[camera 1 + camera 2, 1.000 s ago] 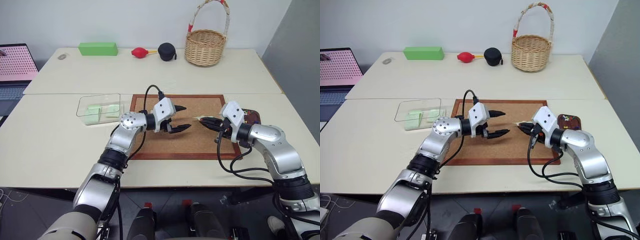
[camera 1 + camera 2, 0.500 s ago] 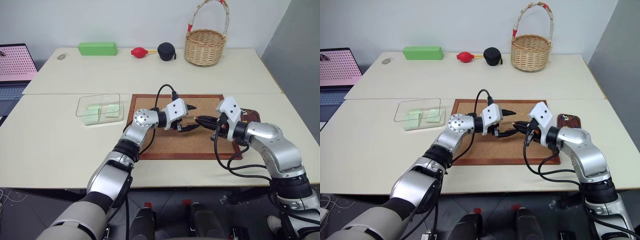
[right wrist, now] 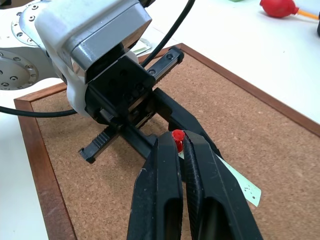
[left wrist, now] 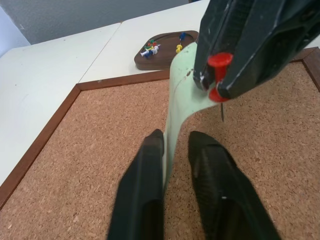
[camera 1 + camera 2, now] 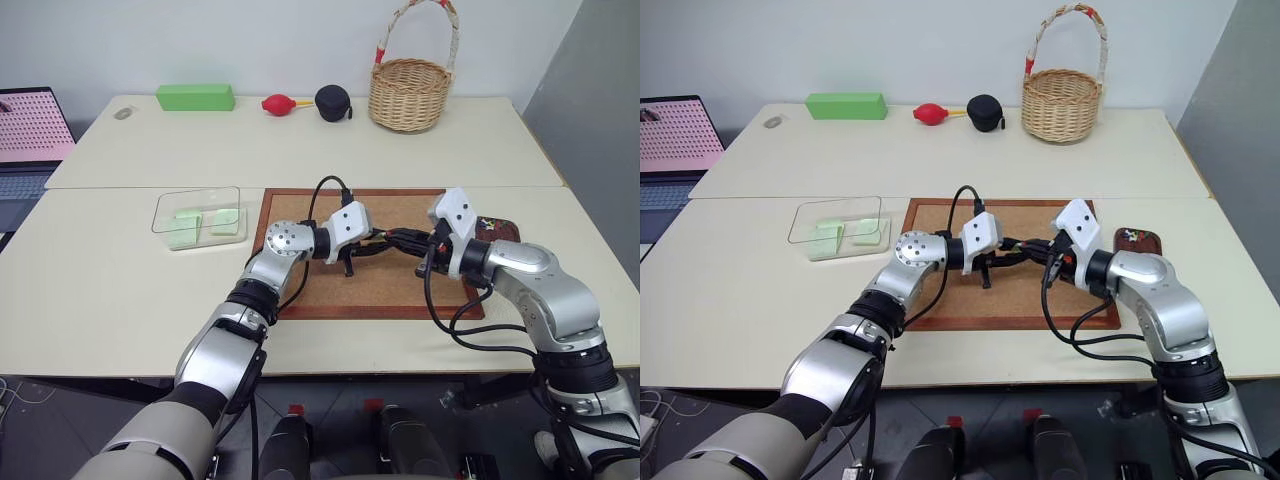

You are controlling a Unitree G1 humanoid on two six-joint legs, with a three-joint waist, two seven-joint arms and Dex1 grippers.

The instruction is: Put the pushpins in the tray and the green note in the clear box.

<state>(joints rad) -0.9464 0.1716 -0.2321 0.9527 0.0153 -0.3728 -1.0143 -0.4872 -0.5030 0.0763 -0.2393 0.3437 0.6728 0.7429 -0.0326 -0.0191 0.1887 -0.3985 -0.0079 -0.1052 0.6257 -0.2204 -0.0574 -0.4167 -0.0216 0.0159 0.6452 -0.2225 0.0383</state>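
Over the cork board (image 5: 330, 290) my two grippers meet tip to tip. My left gripper (image 4: 172, 137) is closing round the lower edge of the pale green note (image 4: 177, 100), which stands upright and curves. My right gripper (image 3: 177, 140) is shut on a red pushpin (image 4: 219, 62) stuck through the note's other end (image 3: 240, 182). In the head view the left gripper (image 5: 372, 245) and the right gripper (image 5: 400, 240) nearly touch. The dark brown tray (image 5: 500, 228) lies at the board's right edge and holds several coloured pins. The clear box (image 5: 165, 205) stands left of the board with green slips inside.
At the table's back stand a wicker basket (image 5: 410, 90), a black round case (image 5: 333, 102), a red bulb (image 5: 278, 104) and a bright green block (image 5: 195, 97). A laptop (image 5: 30, 140) sits at the far left. Black cables loop from both wrists over the board.
My left gripper has come right to meet the right gripper and its wide-open fingers have nearly closed round the note. The right gripper stayed shut on the pin, about where it was.
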